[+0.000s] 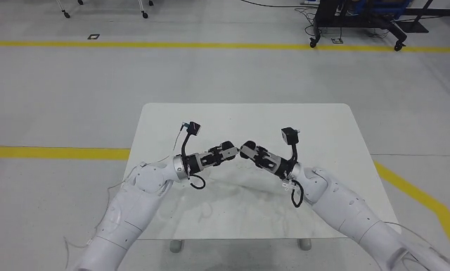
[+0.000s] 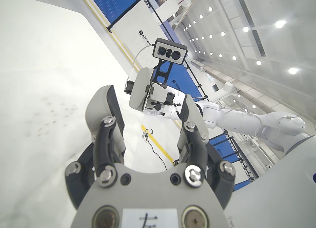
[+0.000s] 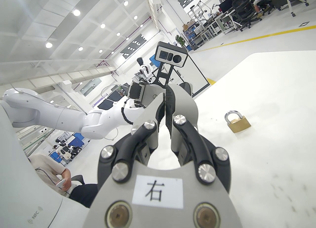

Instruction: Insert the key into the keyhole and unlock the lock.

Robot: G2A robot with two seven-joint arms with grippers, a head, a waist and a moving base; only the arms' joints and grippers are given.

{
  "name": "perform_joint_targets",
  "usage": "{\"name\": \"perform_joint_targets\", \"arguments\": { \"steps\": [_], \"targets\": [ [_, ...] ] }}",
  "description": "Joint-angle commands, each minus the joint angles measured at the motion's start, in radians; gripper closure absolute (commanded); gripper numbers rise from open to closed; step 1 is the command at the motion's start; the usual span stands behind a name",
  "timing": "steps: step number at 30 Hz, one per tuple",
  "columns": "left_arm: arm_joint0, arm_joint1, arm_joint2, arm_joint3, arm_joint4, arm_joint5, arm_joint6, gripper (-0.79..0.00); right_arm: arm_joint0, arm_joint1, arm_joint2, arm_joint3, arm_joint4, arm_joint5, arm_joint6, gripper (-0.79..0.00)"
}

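Looking for the lock (image 3: 237, 121) first — where is it lying?

It is lying on the white table (image 3: 271, 85), a brass body with a silver shackle arching off one end, near the right gripper (image 3: 166, 106) yet sitting apart from it.

Is that pincer gripping anything?

It is clenching: its ribbed pads (image 3: 170, 102) are pressing flat against each other, and I cannot tell whether anything thin is caught between them.

And the other one?

The left gripper (image 2: 150, 111) is hanging released, its fingers (image 2: 101, 105) spreading wide apart above the tabletop.

Where are the two sitting in the top view?

They are meeting at the centre of the frame — the left arm is angling in from the lower left, the right arm from the lower right, and the grippers are pointing at each other tip to tip, just beside one another.

Anything lying beyond the table?

A yellow line (image 1: 211, 44) is running across the floor along the upper part of the frame.
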Motion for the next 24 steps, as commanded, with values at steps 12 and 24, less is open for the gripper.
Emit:
{"name": "perform_joint_targets", "arguments": {
  "steps": [12, 24],
  "targets": [
    [-0.015, -0.002, 0.015, 0.006, 0.008, 0.011, 0.006, 0.000, -0.025, -0.014, 0.040, -0.008, 0.001, 0.000, 0.042, 0.000],
    [-0.002, 0.012, -0.028, -0.012, 0.017, -0.001, 0.017, 0.000, -0.035, -0.016, 0.053, -0.015, 0.006, 0.000, 0.048, -0.785]
  ]
}}
